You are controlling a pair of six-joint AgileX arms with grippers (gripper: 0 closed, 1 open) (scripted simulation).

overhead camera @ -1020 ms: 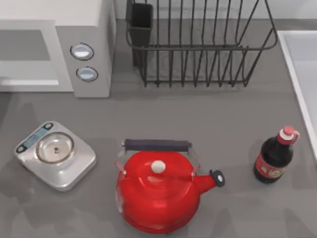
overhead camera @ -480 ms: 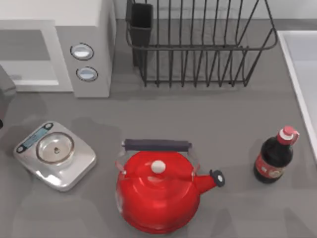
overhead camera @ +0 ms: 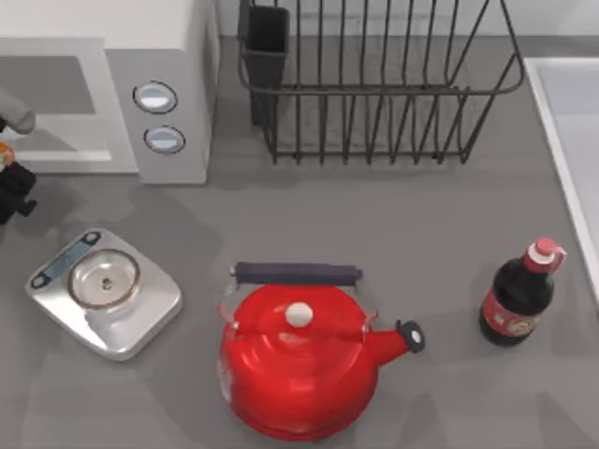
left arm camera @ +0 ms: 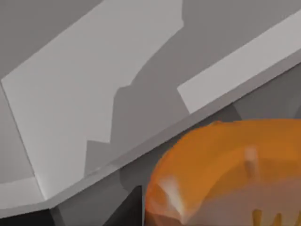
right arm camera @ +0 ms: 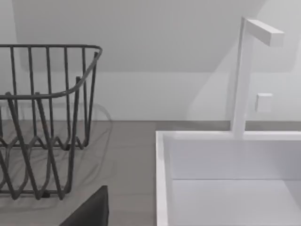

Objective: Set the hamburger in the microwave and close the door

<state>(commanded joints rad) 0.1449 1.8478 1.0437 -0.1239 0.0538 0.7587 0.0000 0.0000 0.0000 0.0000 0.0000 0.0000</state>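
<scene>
Hamburger (left arm camera: 225,174) held in left pincer (overhead camera: 11,178), just before open microwave (overhead camera: 56,103); not yet inside, door unclosed. Right pincer state: cannot tell.

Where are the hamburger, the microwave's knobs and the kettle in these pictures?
hamburger (left arm camera: 225,165): left wrist view, on the orange bun's top.
knobs (overhead camera: 155,96): top view, on the face of the upper knob on the microwave (overhead camera: 178,56) side panel.
kettle (overhead camera: 298,365): top view, on the red body below the white lid knob.
</scene>
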